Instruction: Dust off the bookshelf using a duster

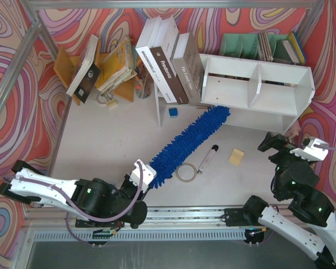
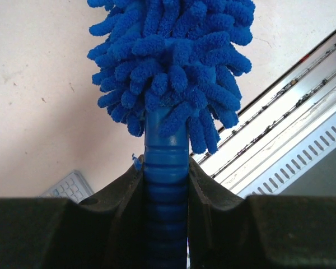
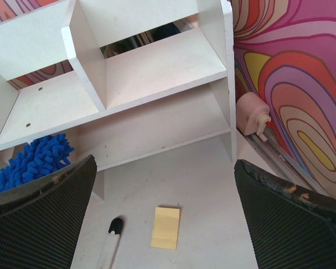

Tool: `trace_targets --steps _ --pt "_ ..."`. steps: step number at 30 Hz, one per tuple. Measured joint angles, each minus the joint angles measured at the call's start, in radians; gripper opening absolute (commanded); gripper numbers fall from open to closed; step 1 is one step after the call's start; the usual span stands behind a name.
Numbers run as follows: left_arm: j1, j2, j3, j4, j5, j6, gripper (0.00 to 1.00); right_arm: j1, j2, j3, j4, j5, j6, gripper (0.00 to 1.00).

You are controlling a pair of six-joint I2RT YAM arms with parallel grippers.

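Top external: duster (image 1: 187, 140) stretches from left tool (image 1: 147, 175) to bookshelf (image 1: 256, 84)

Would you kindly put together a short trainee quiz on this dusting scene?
1. True or false: the left gripper is shut on the duster's handle.
2. The duster's far tip lies: A) on the yellow sticky pad; B) at the bookshelf's left end in the top view; C) in the green file rack.
3. Which gripper is open and empty?
Key: 1 true; 2 B; 3 the right gripper.
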Motion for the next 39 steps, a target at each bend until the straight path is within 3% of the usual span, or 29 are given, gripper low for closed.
trace_targets --steps 11,23,39 --pt "-0.061 -0.011 -0.019 -0.042 -0.058 -0.081 0.00 0.000 0.015 0.000 0.000 0.000 0.000 0.99" --pt "-0.063 0.015 -0.121 -0.006 0.036 -0.158 0.00 0.000 0.016 0.000 0.000 0.000 0.000 0.99" --pt "0.034 0.140 -0.206 0.154 0.153 -0.144 0.00 0.000 0.014 0.000 -0.001 0.000 0.001 0.99"
